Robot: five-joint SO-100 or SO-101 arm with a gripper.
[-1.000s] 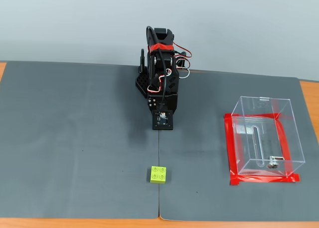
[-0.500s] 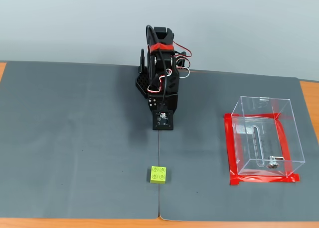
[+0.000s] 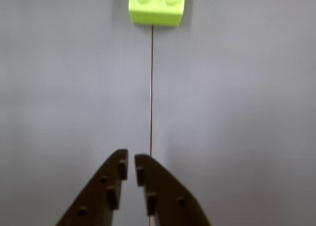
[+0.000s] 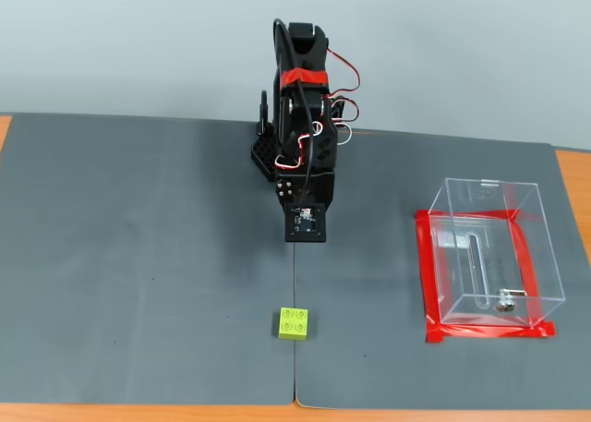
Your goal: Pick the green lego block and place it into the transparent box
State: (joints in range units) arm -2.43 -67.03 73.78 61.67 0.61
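Observation:
The green lego block (image 4: 294,323) sits studs-up on the grey mat, on the seam near the front edge. In the wrist view the same block (image 3: 157,6) lies at the top edge, straight ahead of my gripper (image 3: 131,157) and well apart from it. The dark fingers (image 3: 106,189) are shut, with only a thin slit between them and nothing held. The transparent box (image 4: 489,256) stands at the right in the fixed view, with red tape (image 4: 428,283) around its base. The arm (image 4: 303,163) is folded at the back centre, so the fingertips are hidden in that view.
Two grey mats (image 4: 138,256) meet at a seam (image 3: 151,87) that runs from the arm to the block. An orange table edge (image 4: 572,177) shows at the right and along the front. A pale wall stands behind the arm.
The arm's upper links have risen and tipped slightly forward. The block and the box have not moved.

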